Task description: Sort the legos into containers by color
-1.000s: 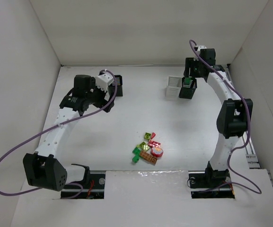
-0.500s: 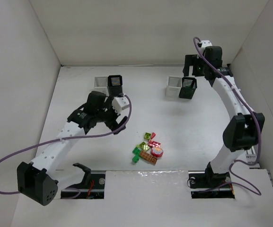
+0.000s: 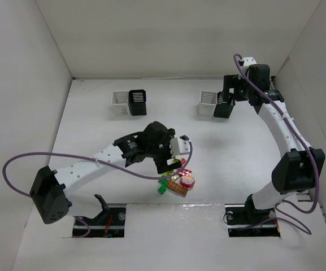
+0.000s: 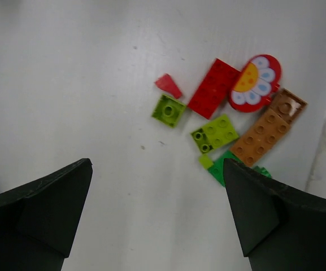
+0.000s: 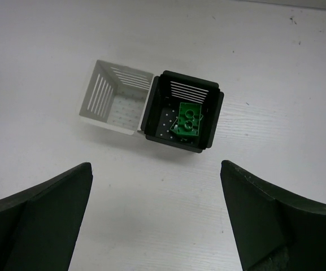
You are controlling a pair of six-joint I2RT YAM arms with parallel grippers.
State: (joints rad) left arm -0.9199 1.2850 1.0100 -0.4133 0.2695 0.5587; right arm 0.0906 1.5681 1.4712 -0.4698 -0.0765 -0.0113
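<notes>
**Left gripper wide open at the edge of the pile**

From above, the left gripper (image 3: 171,164) hangs with its jaws spread wide and nothing in them. The legos (image 3: 178,180) lie loose on the surface (image 3: 95,130), just beneath it and off to its right. The right gripper (image 3: 229,96) is just as wide and just as empty. It hovers over the black bin (image 3: 224,109) and well apart from the pile, so the left arm is plainly the nearer one.

In the left wrist view, only bare surface shows between the fingers, and the pile sits ahead and to the right. The lime brick (image 4: 168,110) lies closest to the middle of the gap. The red plate (image 4: 213,88) and orange plate (image 4: 261,135) both slant away to the right. I'd judge either one would need a turn of the wrist.

In the right wrist view, a green brick (image 5: 186,119) rests in the black bin ahead of the open fingers. The white bin (image 5: 96,90) touches that bin's left side.
</notes>
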